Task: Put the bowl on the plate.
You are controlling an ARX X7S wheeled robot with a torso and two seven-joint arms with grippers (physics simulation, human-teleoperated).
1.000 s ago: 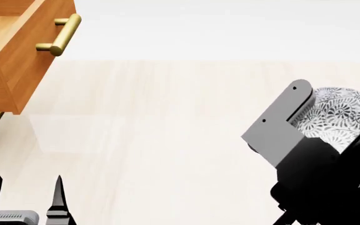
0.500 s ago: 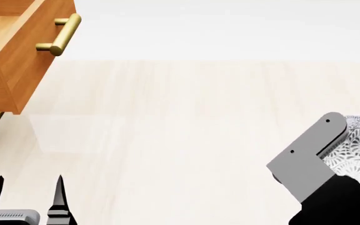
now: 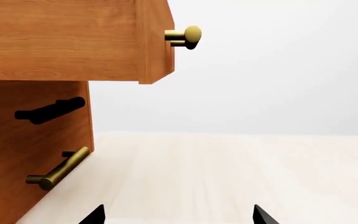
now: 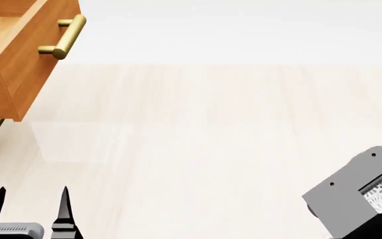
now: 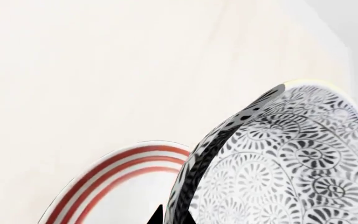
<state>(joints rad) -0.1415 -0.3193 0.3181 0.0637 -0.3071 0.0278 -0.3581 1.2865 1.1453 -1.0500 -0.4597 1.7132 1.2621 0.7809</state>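
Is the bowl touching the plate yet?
Cannot tell. In the right wrist view the bowl overlaps the plate, hiding any contact or gap; the head view doesn't show the plate.

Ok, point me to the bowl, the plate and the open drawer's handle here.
bowl (image 5: 291,163): right wrist view, patterned inner wall.
plate (image 5: 113,170): right wrist view, red-ringed rim.
drawer handle (image 4: 68,36): head view, middle of the brass bar.
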